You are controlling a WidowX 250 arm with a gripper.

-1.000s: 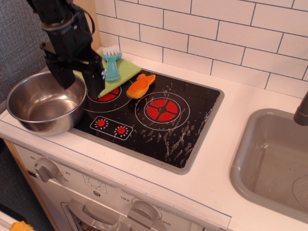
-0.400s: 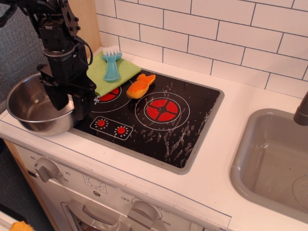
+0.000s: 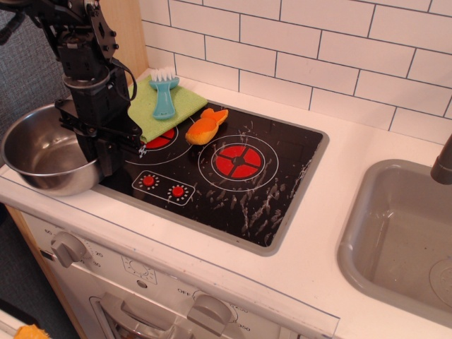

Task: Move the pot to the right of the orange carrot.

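The pot, a large shiny steel bowl, sits at the counter's front left corner, left of the black hob. The orange carrot lies on the hob between the two red burners, well to the right of the pot. My gripper points straight down at the pot's right rim. Its fingers look closed together on the rim, one inside the pot and one outside. The arm hides part of the rim.
A blue brush lies on a green cloth behind the carrot. The right red burner is to the carrot's right. A grey sink basin and a dark tap are at the far right. A tiled wall runs behind.
My gripper has come down from above the hob's left edge onto the pot's right rim and drawn its fingers together. The pot has shifted a little to the left.
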